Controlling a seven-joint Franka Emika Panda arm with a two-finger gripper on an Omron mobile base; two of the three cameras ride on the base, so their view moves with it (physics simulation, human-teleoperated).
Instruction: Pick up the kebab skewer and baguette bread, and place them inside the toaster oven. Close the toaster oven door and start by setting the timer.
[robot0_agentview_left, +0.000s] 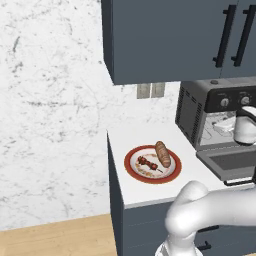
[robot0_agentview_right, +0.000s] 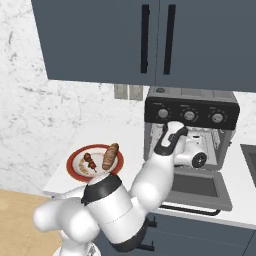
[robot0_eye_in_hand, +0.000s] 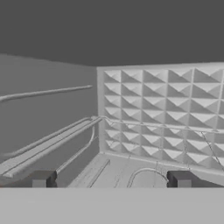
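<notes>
The kebab skewer and the baguette bread lie side by side on a red-rimmed plate on the counter, left of the toaster oven. The toaster oven door hangs open, dropped down flat. My hand reaches into the oven cavity, well to the right of the plate. In the hand view my gripper is open, its fingertips wide apart with nothing between them, facing the oven's wire rack and studded back wall.
Dark blue upper cabinets hang right above the oven. A marble wall with an outlet backs the counter. The counter's left end drops to a wooden floor. The arm's elbow bulks in front of the counter edge.
</notes>
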